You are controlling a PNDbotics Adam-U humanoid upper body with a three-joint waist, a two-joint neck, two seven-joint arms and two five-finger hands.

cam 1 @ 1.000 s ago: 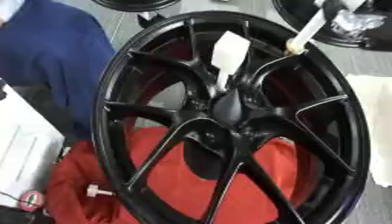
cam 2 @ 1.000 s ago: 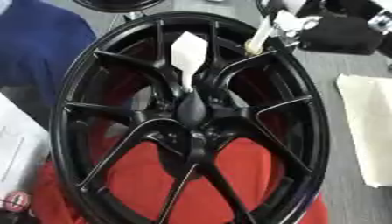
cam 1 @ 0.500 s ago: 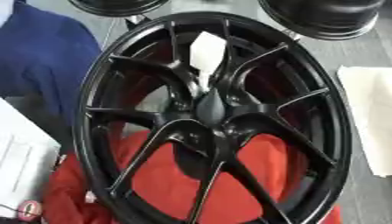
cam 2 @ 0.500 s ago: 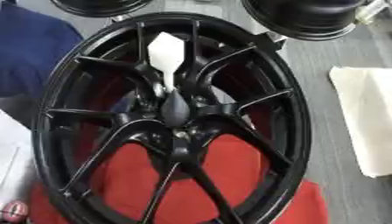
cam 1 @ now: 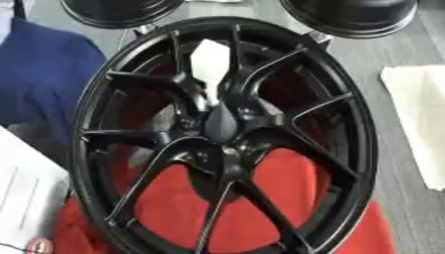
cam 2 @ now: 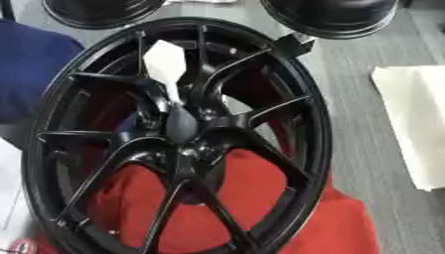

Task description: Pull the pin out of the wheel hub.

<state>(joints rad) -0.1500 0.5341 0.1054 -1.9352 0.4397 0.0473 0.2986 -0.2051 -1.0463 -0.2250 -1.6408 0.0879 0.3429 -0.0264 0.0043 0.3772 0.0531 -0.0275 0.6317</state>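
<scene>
wheel [cam 1: 228, 144] flat on red cloth [cam 1: 287, 191] (padding, likely) | white pin [cam 1: 208, 69] upright in hub [cam 1: 222, 124], ready to pull | neither hand visible, state unknown

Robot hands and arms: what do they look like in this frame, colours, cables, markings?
Neither hand nor arm shows in either eye view, so nothing can be said of them. The black wheel with its white pin is visible.
</scene>
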